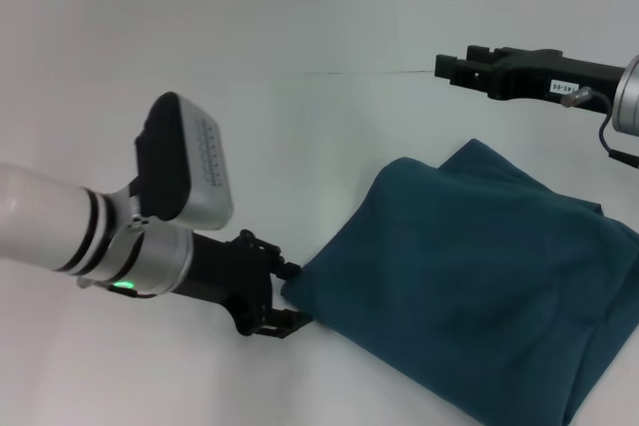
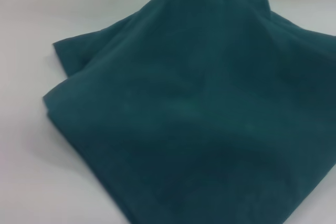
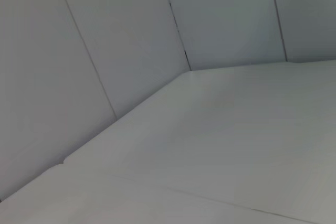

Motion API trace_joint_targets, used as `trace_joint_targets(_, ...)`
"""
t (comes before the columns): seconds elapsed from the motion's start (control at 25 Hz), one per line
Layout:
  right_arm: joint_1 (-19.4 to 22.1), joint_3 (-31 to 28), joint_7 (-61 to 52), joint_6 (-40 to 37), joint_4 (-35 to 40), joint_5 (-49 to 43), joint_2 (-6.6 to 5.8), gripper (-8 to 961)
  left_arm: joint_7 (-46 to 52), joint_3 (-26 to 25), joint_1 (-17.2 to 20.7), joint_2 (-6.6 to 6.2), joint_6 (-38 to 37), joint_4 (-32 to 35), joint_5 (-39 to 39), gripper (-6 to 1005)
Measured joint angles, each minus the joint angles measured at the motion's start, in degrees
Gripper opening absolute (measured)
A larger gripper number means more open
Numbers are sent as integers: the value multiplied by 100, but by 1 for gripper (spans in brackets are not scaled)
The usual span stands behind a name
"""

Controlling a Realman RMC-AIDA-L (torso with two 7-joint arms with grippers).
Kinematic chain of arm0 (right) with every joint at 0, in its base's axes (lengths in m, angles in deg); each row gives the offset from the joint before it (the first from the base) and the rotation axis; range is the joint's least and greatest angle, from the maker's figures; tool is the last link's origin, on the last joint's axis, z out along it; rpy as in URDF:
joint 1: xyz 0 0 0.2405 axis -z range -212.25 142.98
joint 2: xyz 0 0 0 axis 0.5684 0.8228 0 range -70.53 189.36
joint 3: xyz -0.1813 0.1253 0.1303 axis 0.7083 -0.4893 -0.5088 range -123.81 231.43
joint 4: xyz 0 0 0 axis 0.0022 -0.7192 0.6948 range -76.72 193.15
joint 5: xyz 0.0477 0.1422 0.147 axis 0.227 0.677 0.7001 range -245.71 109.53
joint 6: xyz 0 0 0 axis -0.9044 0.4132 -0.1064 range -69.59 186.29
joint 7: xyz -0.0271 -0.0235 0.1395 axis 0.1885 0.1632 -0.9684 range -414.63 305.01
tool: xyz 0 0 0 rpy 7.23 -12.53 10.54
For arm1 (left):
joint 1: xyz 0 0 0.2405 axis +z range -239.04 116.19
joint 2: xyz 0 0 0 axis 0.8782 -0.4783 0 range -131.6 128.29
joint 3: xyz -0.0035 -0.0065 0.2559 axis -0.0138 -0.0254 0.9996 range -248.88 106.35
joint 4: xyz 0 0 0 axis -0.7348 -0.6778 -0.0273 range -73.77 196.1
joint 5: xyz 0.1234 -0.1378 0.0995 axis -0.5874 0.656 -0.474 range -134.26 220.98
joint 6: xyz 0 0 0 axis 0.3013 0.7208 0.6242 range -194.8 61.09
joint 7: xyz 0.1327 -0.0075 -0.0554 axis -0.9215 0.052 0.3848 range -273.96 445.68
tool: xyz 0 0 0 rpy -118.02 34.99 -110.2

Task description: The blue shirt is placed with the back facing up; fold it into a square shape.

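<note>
Left gripper (image 1: 283, 298) sits low on the white table (image 1: 300, 127), fingers spread at the folded shirt's (image 1: 469, 276) near corner. Right gripper (image 1: 446, 67) hovers beyond it, whether parted I cannot tell. Grey panelled walls (image 3: 105, 35) behind.

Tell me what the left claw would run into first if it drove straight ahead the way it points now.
The blue shirt. The left claw sits low on the table, aimed at the folded shirt's near corner, apparently already touching it; depth is uncertain.
</note>
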Motion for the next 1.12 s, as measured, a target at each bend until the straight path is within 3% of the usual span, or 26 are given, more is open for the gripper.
trace_joint_targets(0.4,14,-137,49,-111,33,-28,-43,594,371,813,-171,19,389,-14,17,584)
trace_joint_targets(1.12,156,-250,62,-205,6,-14,-42,594,484,1106,-316,20,476,-57,214,583)
